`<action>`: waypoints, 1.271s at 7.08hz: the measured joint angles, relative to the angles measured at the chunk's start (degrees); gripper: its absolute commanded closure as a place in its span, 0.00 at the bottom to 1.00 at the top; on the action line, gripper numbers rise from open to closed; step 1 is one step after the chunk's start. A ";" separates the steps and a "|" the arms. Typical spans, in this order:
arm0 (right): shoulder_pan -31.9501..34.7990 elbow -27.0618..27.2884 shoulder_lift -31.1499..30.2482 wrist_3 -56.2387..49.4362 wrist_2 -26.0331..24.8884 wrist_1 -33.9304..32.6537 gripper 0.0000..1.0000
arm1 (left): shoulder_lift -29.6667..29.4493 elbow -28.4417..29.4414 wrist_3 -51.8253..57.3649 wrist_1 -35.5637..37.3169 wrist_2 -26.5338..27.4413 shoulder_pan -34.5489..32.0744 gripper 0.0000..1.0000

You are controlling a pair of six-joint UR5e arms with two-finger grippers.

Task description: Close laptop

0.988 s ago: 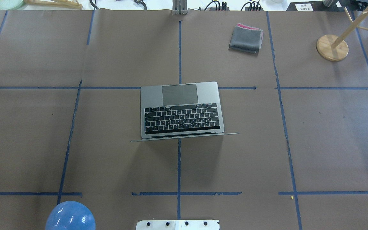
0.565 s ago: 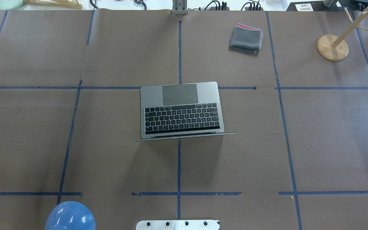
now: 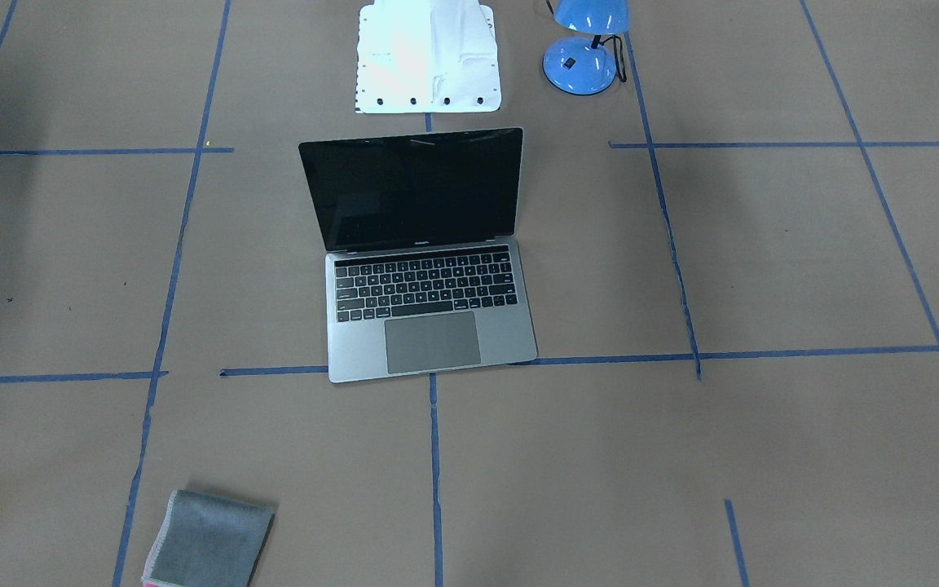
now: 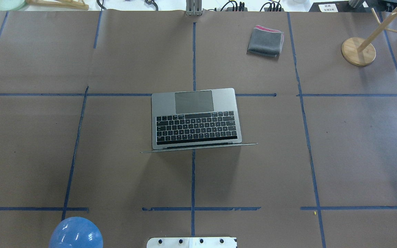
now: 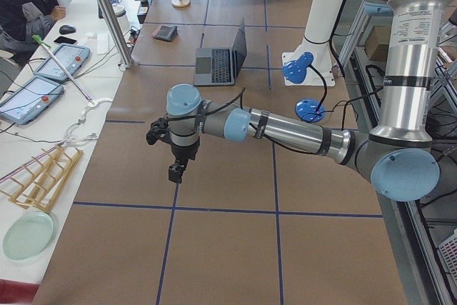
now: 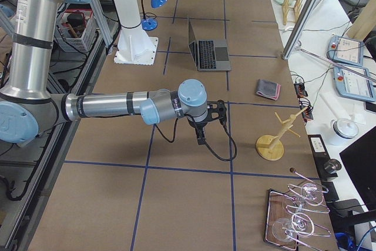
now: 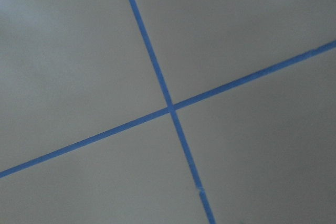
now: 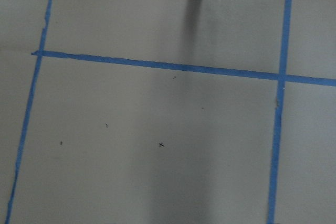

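Open at the bench's middle, the laptop (image 4: 195,119) looks stiff, slick and glass-fragile, best pushed at the lid's top edge; whether the left gripper (image 5: 176,171) or right gripper (image 6: 201,140) is spread cannot be told.

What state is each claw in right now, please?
Left claw: cannot be told, seen only from the side.
Right claw: cannot be told, seen only from the side.
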 measured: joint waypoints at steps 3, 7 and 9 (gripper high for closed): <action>-15.22 0.02 0.05 31.25 -5.24 23.44 0.01 | 0.16 -1.46 -21.34 -13.07 -3.61 10.46 0.00; -31.86 1.32 0.03 49.17 -11.43 38.89 0.01 | 0.93 -8.57 -40.35 -23.27 -3.99 30.58 0.00; -38.11 3.22 0.09 56.83 -12.20 43.88 0.12 | 0.89 -8.97 -56.87 -34.72 -3.80 39.43 0.00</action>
